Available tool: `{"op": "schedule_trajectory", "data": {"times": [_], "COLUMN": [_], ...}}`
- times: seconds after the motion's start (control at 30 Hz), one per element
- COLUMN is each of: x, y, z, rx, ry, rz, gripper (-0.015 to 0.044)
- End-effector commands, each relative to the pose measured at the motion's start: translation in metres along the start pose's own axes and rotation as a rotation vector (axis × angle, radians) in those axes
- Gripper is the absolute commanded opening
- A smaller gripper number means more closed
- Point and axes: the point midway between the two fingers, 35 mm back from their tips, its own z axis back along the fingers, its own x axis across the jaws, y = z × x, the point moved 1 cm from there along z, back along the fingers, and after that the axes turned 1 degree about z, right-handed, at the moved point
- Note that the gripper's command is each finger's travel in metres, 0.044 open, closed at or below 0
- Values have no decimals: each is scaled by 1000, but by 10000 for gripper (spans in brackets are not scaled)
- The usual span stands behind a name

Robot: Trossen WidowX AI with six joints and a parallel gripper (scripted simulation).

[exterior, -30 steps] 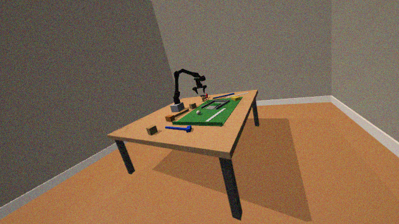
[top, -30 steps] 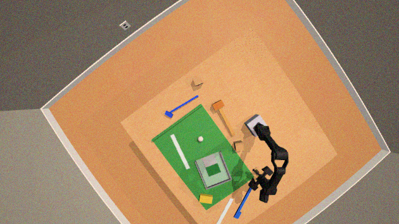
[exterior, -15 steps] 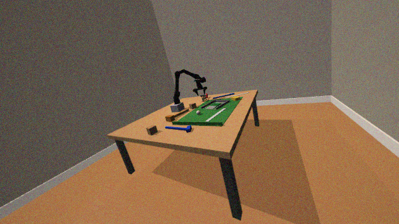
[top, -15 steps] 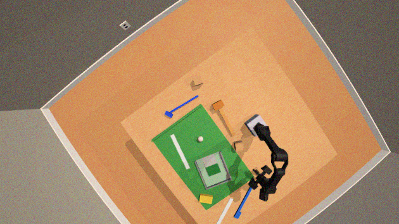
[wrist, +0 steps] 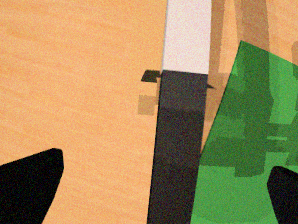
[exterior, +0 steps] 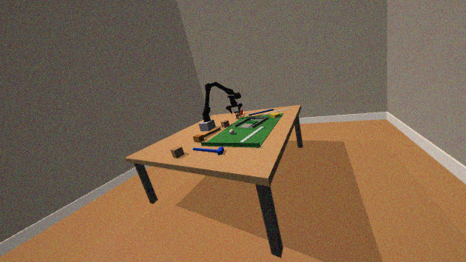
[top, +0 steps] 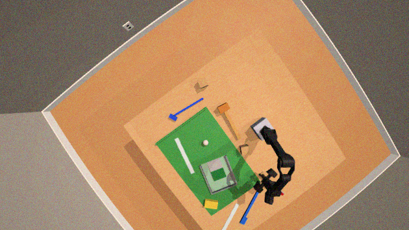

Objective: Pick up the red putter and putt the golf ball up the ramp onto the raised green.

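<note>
The red putter [wrist: 174, 163] lies on the table beside the green mat [top: 188, 130] [wrist: 240, 216]. In the wrist view its dark grip and pale shaft run up the middle. In the top view only its red head [top: 282, 193] peeks out from under the arm. My gripper [top: 261, 184] [exterior: 233, 110] [wrist: 170, 171] is open, low over the putter, with one finger on each side of the grip and not touching it. The white golf ball [top: 205, 142] [exterior: 231, 131] rests on the mat. The grey ramp with the raised green [top: 218, 175] [exterior: 252, 122] stands on the mat between ball and gripper.
A white bar [top: 184, 155] lies on the mat and a yellow block [top: 211, 204] sits at its corner. Two blue putters [top: 185, 108] [top: 249, 208], an orange mallet [top: 224, 108], a white stick [top: 231, 216] and two brown blocks [top: 199, 86] [top: 244, 149] lie around the mat.
</note>
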Motion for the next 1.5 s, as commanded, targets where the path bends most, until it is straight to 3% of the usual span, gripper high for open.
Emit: {"op": "schedule_trajectory", "data": {"times": [0.0, 0.3, 0.8, 1.1, 1.47], "x": [1, 1, 1, 0, -2], "y": [2, 2, 1, 0, -5], "z": [-7, -19, -16, -9, 60], "rx": [6, 6, 3, 3, 3], "ry": [-2, -2, -3, -3, -4], "rz": [3, 3, 0, 0, 0], "gripper": [440, 440, 46, 0, 0]}}
